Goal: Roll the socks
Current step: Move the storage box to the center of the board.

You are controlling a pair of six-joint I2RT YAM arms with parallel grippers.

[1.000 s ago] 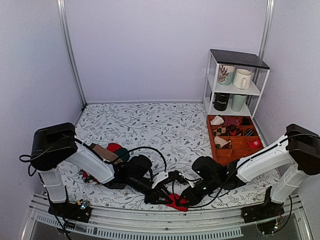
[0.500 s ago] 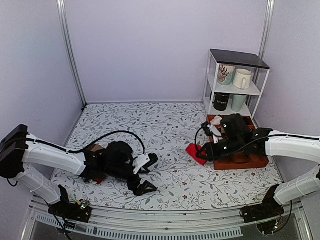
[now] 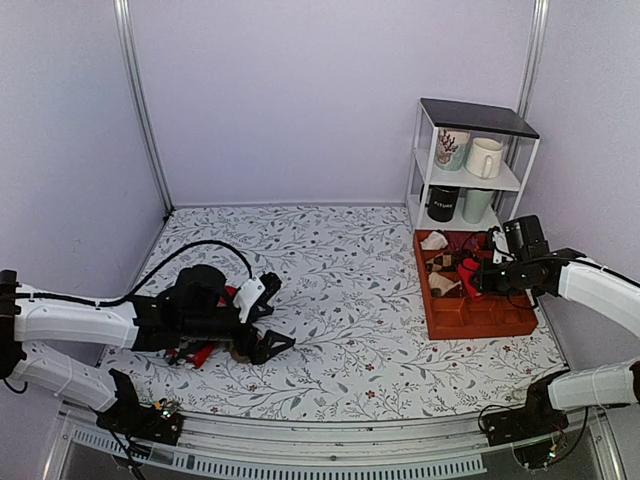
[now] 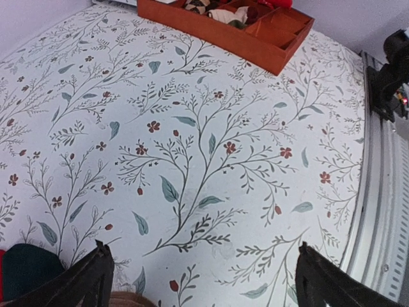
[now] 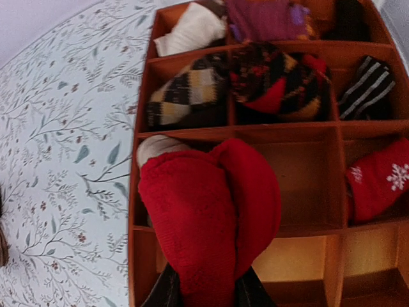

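**Operator:** Report the position and condition of the bright red knit socks.

**Technician:** They form one compact, rounded bundle, folded over on itself, with a soft ribbed surface. The bundle hangs above the orange-brown divided tray, over its left and centre middle cells. The right hand grasps it from above, with both fingers clenched on the upper end.

**Operator:** How far along is the task?

**Technician:** The roll appears to be formed. Placement remains, by my judgement: lower the bundle into a free cell and let go. The centre cell beneath the bundle looks bare. A pale rounded patch shows at the bundle's left edge. It may be the socks' own end or a separate item in the cell; the view does not settle it.

**Operator:** What surrounds the bundle?

**Technician:** Other cells hold a black-and-beige argyle bundle, a white bundle and a red item with a snowflake motif. The tray walls are rigid, thin and straight.

**Operator:** And the left hand?

**Technician:** The left hand is released, with fingers spread wide and nothing between them. It sits low over the floral-printed desk, well apart from the tray. A dark green sock lies just beside one finger.
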